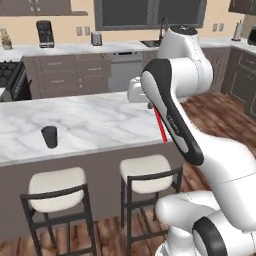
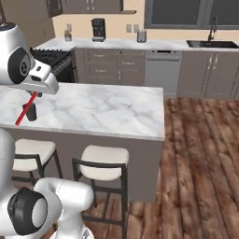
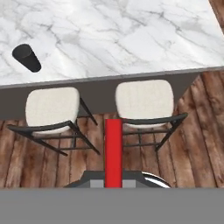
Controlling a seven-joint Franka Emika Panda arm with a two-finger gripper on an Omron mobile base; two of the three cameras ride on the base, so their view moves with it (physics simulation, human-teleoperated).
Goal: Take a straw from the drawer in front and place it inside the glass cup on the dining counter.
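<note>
My gripper (image 1: 151,106) is shut on the red straw (image 1: 160,125), which hangs tilted down from the hand above the floor in front of the dining counter (image 1: 100,125). In the right base view the gripper (image 2: 36,94) holds the straw (image 2: 24,112) in front of the dark glass cup (image 2: 32,113). The glass cup (image 1: 49,136) stands upright near the counter's front edge, well left of the straw. The hand view looks down along the straw (image 3: 113,148) at the counter's edge (image 3: 122,35), with the cup (image 3: 27,57) at upper left. The drawer is out of view.
Two white-cushioned stools (image 1: 56,187) (image 1: 146,172) stand under the counter's front edge. Wooden floor (image 2: 200,154) opens to the right of the counter. A back worktop carries a coffee machine (image 1: 45,34); a stove (image 1: 10,75) sits at its left.
</note>
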